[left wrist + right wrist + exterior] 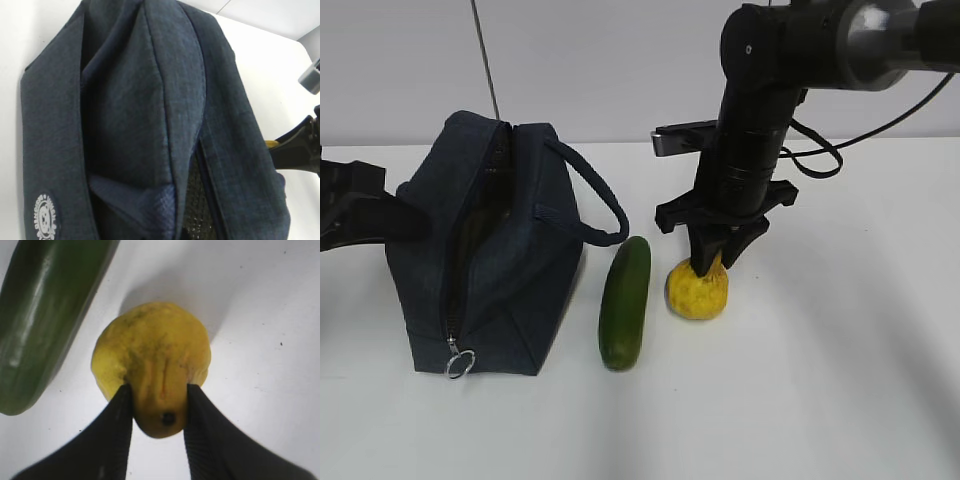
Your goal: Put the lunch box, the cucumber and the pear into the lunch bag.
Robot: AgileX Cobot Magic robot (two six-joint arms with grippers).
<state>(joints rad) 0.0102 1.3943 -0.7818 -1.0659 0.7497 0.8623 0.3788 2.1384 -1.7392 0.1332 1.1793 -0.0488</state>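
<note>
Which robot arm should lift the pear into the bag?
The right. Its fingers already sit on both sides of the pear's neck. The left arm is behind the bag, far from the pear.

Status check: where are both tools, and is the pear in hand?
Right tool pinching pear at its neck, pear on table. Left tool unseen, at lunch bag, which is unzipped. Cucumber lies between pear and bag.

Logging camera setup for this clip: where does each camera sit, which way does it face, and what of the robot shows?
Exterior: looks out from the robot's side, slanting down at the table; right gripper on the pear, cucumber, lunch bag.
Left wrist: close on the lunch bag; none of its own gripper shows.
Right wrist: looks down its fingers pinching the pear neck.
Shared: pear and cucumber appear in the exterior and right wrist views.
</note>
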